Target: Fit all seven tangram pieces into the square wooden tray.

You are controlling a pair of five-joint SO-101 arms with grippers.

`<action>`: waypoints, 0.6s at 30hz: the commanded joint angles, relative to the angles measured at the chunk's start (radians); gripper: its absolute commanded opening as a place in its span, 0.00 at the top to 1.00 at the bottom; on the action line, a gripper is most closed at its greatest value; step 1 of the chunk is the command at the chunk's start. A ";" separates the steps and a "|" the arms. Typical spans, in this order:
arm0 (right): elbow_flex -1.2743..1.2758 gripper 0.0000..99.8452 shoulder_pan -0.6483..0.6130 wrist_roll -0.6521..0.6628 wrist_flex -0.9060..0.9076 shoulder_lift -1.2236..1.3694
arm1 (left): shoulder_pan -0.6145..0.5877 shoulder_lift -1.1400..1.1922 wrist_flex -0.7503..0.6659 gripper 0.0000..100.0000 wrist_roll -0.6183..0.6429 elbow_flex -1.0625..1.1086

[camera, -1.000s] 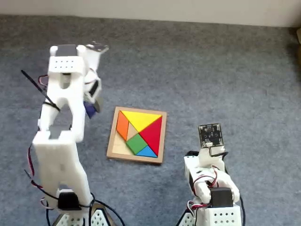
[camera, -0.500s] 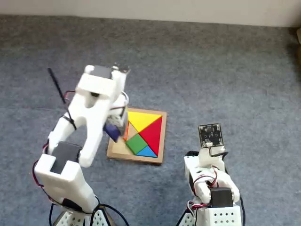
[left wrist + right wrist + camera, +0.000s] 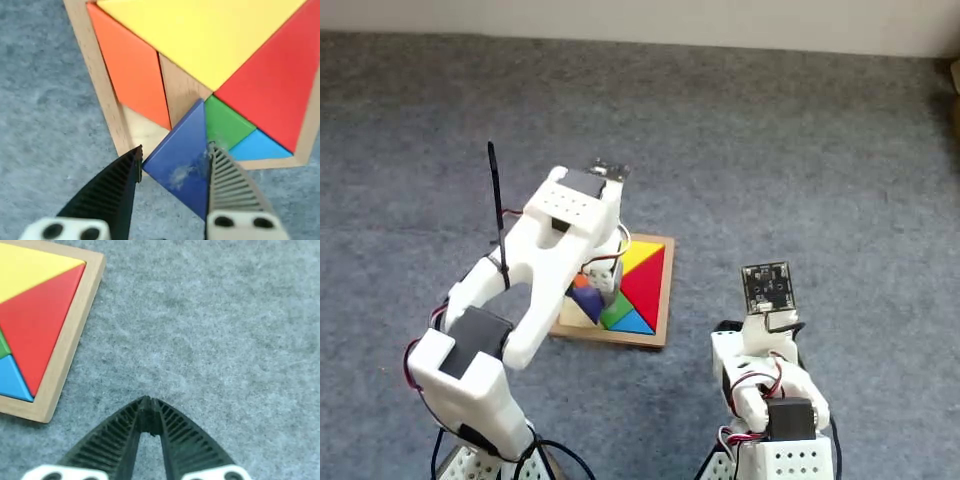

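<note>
The square wooden tray (image 3: 661, 290) lies mid-table and holds yellow (image 3: 210, 35), red (image 3: 272, 95), orange (image 3: 132, 75), green (image 3: 225, 125) and light blue (image 3: 257, 146) pieces. My left gripper (image 3: 172, 157) is shut on a dark blue triangle (image 3: 182, 157), held just above the tray's bare slot (image 3: 142, 132) near the orange piece. In the high view the left arm (image 3: 555, 250) covers the tray's left half. My right gripper (image 3: 147, 415) rests shut and empty over the carpet, right of the tray's edge (image 3: 65, 350).
Grey carpet (image 3: 800, 150) surrounds the tray on all sides. The right arm (image 3: 770, 380) is folded back near the front edge, right of the tray. A pale wall strip (image 3: 640, 20) runs along the far edge.
My left arm has swung right from just left of the tray to above it, carrying the dark blue triangle. The right arm has not moved.
</note>
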 commanded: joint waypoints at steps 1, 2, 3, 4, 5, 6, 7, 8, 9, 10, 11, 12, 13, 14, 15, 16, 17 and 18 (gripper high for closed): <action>0.107 0.99 0.012 -0.005 0.005 -0.012 | 0.019 -0.058 -0.031 0.93 0.009 0.008; 0.107 0.99 0.012 -0.005 0.005 -0.012 | 0.019 -0.058 -0.031 0.93 0.009 0.008; 0.107 0.99 0.012 -0.005 0.005 -0.012 | 0.019 -0.058 -0.031 0.93 0.009 0.007; 0.107 0.99 0.012 -0.005 0.005 -0.012 | 0.019 -0.053 -0.031 0.93 0.009 0.004; 0.107 0.99 0.012 -0.005 0.005 -0.012 | 0.018 -0.053 -0.034 0.93 0.009 0.004; 0.107 0.99 0.012 -0.005 0.005 -0.012 | 0.015 -0.051 -0.035 0.92 0.009 0.002; 0.107 0.99 0.012 -0.005 0.005 -0.012 | 0.015 -0.051 -0.035 0.90 0.009 0.004; 0.107 0.99 0.012 -0.005 0.005 -0.012 | 0.013 -0.051 -0.035 0.88 0.009 0.008; 0.107 0.99 0.012 -0.005 0.005 -0.012 | 0.012 -0.051 -0.035 0.85 0.009 0.010; 0.107 0.99 0.012 -0.005 0.005 -0.012 | 0.010 -0.051 -0.037 0.82 0.011 0.010; 0.107 0.99 0.012 -0.005 0.005 -0.012 | 0.010 -0.051 -0.038 0.80 0.021 0.010; 0.107 0.99 0.012 -0.005 0.005 -0.012 | 0.010 -0.053 -0.038 0.78 0.046 0.008; 0.107 0.99 0.012 -0.005 0.005 -0.012 | 0.010 -0.054 -0.038 0.76 0.063 0.007; 0.107 0.99 0.012 -0.005 0.005 -0.012 | 0.012 -0.056 -0.038 0.75 0.069 0.007; 0.107 0.99 0.012 -0.005 0.005 -0.012 | 0.013 -0.058 -0.038 0.75 0.074 0.004; 0.107 0.99 0.012 -0.005 0.005 -0.012 | 0.015 -0.059 -0.038 0.75 0.075 0.001; 0.107 0.99 0.012 -0.005 0.005 -0.012 | 0.015 -0.061 -0.038 0.75 0.075 -0.001; 0.107 0.99 0.012 -0.005 0.005 -0.012 | 0.015 -0.061 -0.038 0.75 0.075 -0.001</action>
